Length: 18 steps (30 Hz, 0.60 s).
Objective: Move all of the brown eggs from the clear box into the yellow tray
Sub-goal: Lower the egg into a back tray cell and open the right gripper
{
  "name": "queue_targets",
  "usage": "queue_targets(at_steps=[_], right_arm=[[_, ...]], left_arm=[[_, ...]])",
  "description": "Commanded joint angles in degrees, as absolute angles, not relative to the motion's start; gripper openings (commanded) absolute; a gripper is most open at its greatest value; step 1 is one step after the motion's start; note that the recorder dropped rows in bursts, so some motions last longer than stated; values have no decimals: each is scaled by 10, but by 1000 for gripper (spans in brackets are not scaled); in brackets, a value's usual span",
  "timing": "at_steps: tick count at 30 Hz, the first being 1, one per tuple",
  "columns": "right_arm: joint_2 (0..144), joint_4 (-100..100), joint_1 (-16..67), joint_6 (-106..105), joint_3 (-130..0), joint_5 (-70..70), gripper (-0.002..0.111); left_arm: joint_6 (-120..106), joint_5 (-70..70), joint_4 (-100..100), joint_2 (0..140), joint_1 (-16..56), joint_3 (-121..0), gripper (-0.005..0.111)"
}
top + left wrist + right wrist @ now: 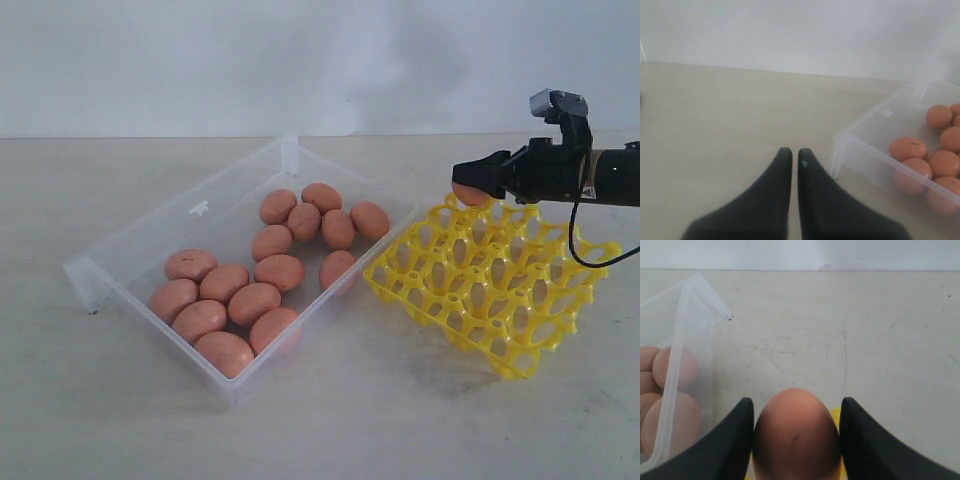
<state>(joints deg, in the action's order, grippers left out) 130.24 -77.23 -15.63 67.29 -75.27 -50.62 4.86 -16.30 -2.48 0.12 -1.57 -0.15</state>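
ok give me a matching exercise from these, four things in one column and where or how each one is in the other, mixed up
Things
1. right tool
2. left tool
3. clear box
4. yellow tray

States
A. holds many loose brown eggs
B. shut on nothing, over bare table near the box's corner
C. no egg seated in any cell
D. gripping one brown egg above the tray's far corner

Pairs: 1-D, 2-B, 3-A, 4-C
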Motion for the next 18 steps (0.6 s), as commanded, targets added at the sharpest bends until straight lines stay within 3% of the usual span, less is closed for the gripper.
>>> queue_targets(at_steps=[1, 8, 18], right_arm=[[1319, -769, -160, 653, -756, -530, 12], [1325, -738, -160, 624, -756, -534, 40], [1325, -707, -160, 621, -756, -564, 41]], left_arm=[[47, -161, -23, 0, -14, 0, 4], [47, -161, -23, 0, -14, 0, 4], [47, -159, -23, 0, -14, 0, 4]])
